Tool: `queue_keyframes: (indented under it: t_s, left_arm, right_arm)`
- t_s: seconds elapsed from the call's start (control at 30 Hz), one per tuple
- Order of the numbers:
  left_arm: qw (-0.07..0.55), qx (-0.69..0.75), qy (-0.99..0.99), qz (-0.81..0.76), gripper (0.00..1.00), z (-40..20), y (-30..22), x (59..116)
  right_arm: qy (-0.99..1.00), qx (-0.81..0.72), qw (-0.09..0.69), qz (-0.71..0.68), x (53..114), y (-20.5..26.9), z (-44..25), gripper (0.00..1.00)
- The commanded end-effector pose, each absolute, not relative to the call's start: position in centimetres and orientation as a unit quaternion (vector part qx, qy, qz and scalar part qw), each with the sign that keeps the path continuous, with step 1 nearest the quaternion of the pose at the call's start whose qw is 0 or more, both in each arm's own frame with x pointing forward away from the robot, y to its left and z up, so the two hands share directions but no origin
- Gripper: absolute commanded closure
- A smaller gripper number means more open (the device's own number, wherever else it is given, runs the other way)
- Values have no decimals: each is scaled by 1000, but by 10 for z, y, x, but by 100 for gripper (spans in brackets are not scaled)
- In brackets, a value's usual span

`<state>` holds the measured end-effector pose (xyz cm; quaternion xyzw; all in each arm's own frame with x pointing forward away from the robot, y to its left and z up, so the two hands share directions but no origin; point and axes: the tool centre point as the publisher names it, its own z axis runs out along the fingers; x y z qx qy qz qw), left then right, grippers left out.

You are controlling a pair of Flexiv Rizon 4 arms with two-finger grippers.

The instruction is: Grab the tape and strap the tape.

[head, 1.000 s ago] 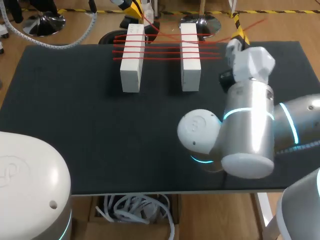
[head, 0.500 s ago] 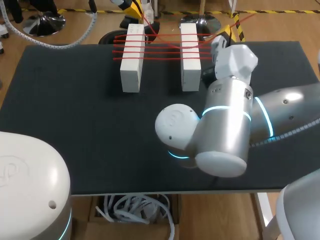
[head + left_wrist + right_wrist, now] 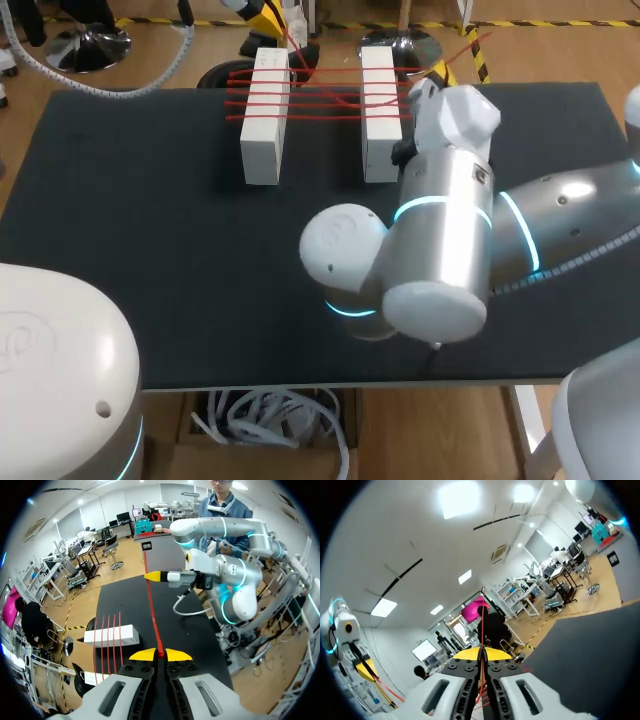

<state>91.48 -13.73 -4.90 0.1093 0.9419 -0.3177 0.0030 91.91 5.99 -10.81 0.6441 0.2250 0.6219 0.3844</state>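
A: Status on the strap job?

B: Mid-wrap. Red tape (image 3: pixel 152 611) already runs in several passes across the left block (image 3: pixel 264 120) and right block (image 3: pixel 380 115), at the far side of the table (image 3: pixel 120 250). The free length is strung between the two arms.

A: Grippers?

B: Left gripper (image 3: pixel 161 654): yellow tips pressed together on the tape, strand leaves from between them. Right gripper (image 3: pixel 482 653): same, tips together with the red strand pinched in the seam.

A: Next move?

B: Judgement only. Right arm (image 3: pixel 450 230) sits just beside the far end of the right block, so it looks set up to lay another pass across. That needs the left end to hold tension and the strand to land beside the existing lines, not over them. Slack could let it slide off a block top.

A: Does the head cam confirm the grip?

B: Partly. The right gripper's yellow tips show past the wrist housing there, with the red strand at them. Head view gives the layout: blocks side by side, apart, tape lines bridging the gap. Left wrist view adds the span: tape runs straight from its tips to the right gripper, above the table, blocks off to one side. Right wrist view shows room and a stretch of table, no blocks, just the pinch.
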Motion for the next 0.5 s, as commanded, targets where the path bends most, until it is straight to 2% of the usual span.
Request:
queue_keyframes:
  t_s: [0.03, 0.1, 0.23, 0.5]
  left_arm:
    - [2, 109, 942, -316, 100, -48, -137, 915]
    - [2, 109, 942, -316, 100, -48, -137, 915]
    - [2, 109, 942, -316, 100, -48, -137, 915]
    - [2, 109, 942, -316, 100, -48, -137, 915]
  right_arm:
    - [298, 630, 429, 574, 917, 69, -77, 100]
    - [360, 570, 485, 557, 917, 71, -70, 100]
    - [427, 505, 532, 529, 917, 67, -63, 100]
    - [532, 378, 582, 485, 920, 62, -59, 100]
